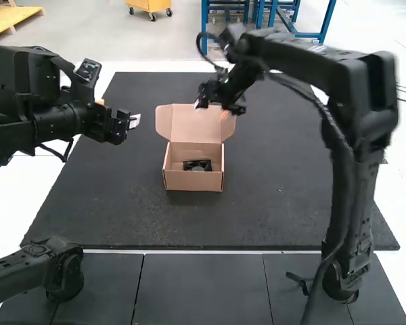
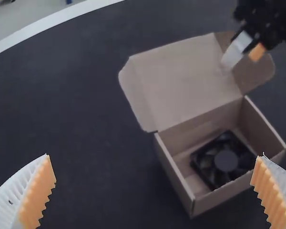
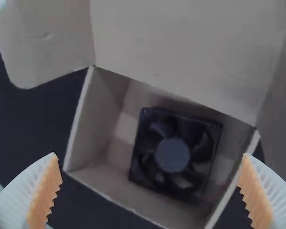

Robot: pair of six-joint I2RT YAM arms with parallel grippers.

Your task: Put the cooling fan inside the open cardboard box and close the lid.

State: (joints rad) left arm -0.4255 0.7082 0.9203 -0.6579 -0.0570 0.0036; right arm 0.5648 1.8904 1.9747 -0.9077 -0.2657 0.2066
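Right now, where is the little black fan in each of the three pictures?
High view: fan inside the cardboard box, near the picture's middle.
Left wrist view: fan flat on the box floor.
Right wrist view: fan flat on the box floor.
Shared landmark: the box's open lid.

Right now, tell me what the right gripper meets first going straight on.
Likely the cooling fan in the cardboard box; the right gripper points down into the open box, though depth is unclear.

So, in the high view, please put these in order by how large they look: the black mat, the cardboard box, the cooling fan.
1. black mat
2. cardboard box, lid open
3. cooling fan, lying inside the box
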